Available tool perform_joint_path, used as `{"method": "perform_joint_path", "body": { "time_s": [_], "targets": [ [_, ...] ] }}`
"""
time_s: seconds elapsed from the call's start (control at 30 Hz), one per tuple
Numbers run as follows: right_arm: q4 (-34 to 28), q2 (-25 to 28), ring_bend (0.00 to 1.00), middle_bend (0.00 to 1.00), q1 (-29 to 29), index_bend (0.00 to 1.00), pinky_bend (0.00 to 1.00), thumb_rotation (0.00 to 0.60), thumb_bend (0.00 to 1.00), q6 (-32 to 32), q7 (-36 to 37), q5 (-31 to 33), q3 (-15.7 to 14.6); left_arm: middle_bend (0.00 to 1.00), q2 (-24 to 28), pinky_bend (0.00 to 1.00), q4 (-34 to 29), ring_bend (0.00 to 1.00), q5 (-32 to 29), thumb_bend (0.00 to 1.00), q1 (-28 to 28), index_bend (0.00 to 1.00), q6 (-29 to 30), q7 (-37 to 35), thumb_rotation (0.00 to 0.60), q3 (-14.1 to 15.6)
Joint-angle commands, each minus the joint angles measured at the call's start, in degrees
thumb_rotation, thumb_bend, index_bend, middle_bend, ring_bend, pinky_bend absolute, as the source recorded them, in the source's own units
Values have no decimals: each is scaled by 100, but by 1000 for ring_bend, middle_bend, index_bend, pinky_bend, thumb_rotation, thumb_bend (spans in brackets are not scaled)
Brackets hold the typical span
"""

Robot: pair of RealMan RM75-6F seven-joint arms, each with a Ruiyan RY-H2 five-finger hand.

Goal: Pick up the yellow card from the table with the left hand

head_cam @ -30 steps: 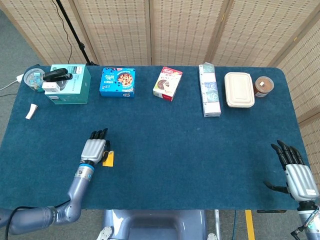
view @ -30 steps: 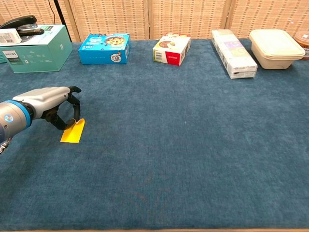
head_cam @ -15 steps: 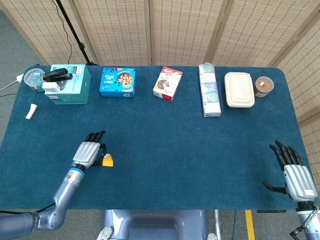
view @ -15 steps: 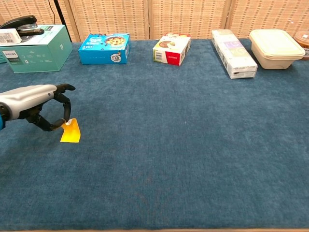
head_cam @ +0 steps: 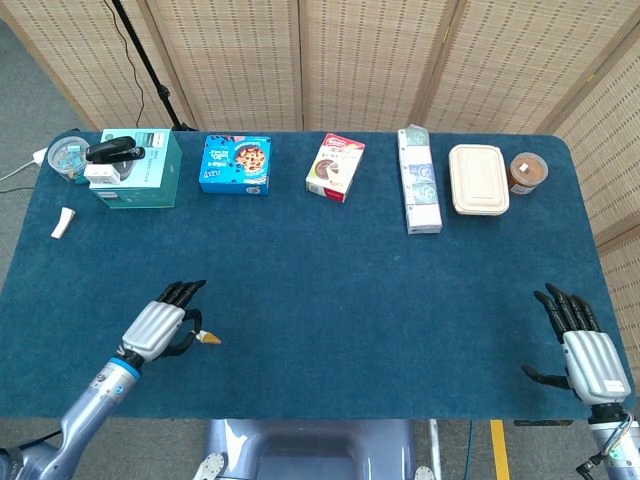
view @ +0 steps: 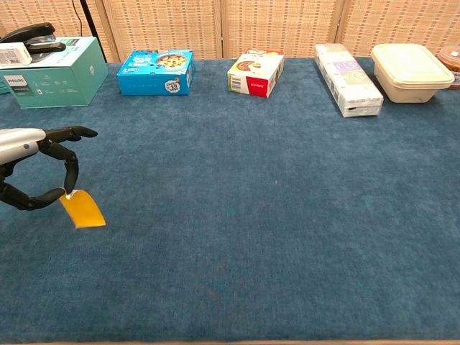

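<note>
The yellow card (view: 83, 210) hangs off the table, pinched at its top corner between the thumb and a finger of my left hand (view: 32, 165). In the head view the card (head_cam: 209, 338) shows as a small yellow sliver just right of the left hand (head_cam: 160, 325), near the table's front left. My right hand (head_cam: 585, 350) hovers at the front right corner with its fingers spread and nothing in it; the chest view does not show it.
Along the far edge stand a teal box with a black stapler (head_cam: 135, 165), a blue cookie box (head_cam: 236, 164), a white and red box (head_cam: 335, 167), a long white carton (head_cam: 419, 180), a beige lidded container (head_cam: 477, 179) and a brown cup (head_cam: 527, 172). A small white item (head_cam: 63, 222) lies at far left.
The left hand has drawn back toward the front left and risen, taking the yellow card off the cloth. The right hand has barely moved.
</note>
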Motion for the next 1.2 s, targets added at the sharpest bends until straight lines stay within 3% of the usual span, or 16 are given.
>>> {"method": "perform_joint_path", "body": {
  "time_s": [0.03,0.13,0.3,0.67,1.0,1.2],
  "targets": [
    [-4,0,0,0,-3,0,0,600,0,8,-1,-3,-1,0,249,0,-173,0,283,475,96,685,136,-284,600,103],
    [-6,0,0,0,-1,0,0,600,0,4,-10,-4,-2,0,412,0,-249,0,430,476,134,685,281,-390,600,58],
    [-13,-2,0,0,4,0,0,600,0,-2,-15,-13,-9,0,438,0,-152,0,293,474,106,679,408,-297,600,-262],
    [-52,12,0,0,33,0,0,600,0,-38,45,57,37,0,43,0,224,0,36,473,66,650,786,-37,600,-885],
    [-39,5,0,0,38,0,0,600,0,-34,17,26,22,0,-103,0,319,0,-35,465,119,633,898,48,600,-1026],
    [-41,12,0,0,26,0,0,600,0,-27,30,-7,-7,0,-134,0,367,0,-26,459,177,529,958,55,600,-1041]
  ]
}}
